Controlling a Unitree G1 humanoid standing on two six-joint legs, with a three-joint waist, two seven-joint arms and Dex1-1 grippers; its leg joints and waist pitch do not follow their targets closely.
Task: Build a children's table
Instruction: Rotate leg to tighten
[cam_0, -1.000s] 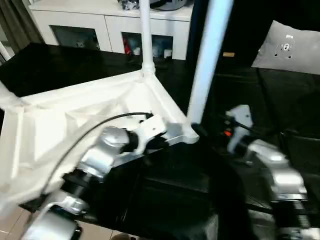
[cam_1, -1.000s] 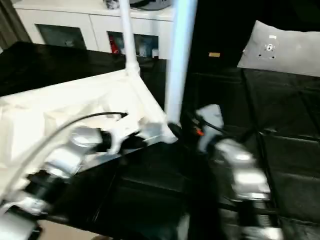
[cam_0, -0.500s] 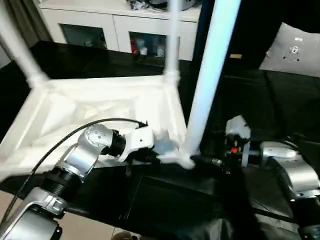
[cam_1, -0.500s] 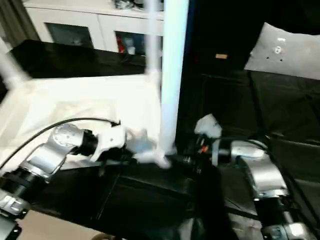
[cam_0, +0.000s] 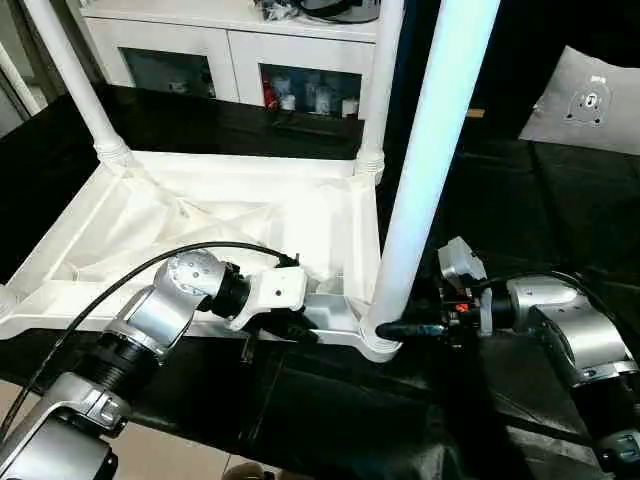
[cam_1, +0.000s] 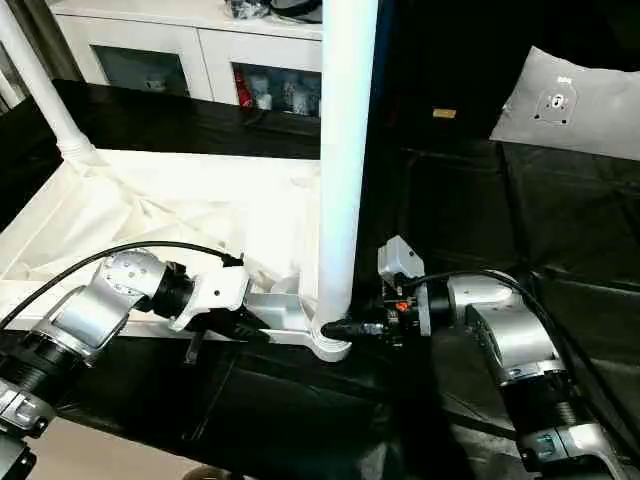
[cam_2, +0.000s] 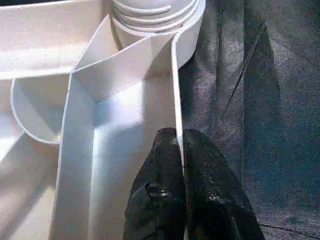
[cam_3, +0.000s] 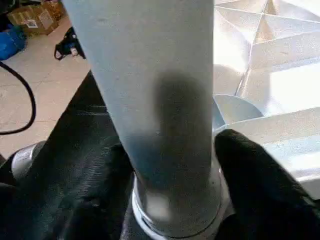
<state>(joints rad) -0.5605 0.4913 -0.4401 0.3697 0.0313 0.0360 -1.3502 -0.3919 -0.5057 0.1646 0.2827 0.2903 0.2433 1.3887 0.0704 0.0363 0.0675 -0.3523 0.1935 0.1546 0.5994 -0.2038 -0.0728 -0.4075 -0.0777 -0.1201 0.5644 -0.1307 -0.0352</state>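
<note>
Pincers working the upturned white plastic ribbed tabletop (cam_0: 200, 215) on the black-draped bench (cam_0: 560, 200)
Left pincer (cam_2: 179, 150) nips the tabletop's near rim; right pincer (cam_3: 170, 165), fingers apart, straddles the near-right long white tapered leg (cam_0: 425, 150)

My forearms silver, ribbed, with black joint rings. Left wrist block (cam_0: 270, 293) white; black cable (cam_0: 150, 268) arcs over it. Right wrist (cam_0: 462, 268) carries white module with small red mark; black cable (cam_1: 560, 330) trails along forearm. My fingers (cam_2: 160, 200) matte black, pebbled.
</note>
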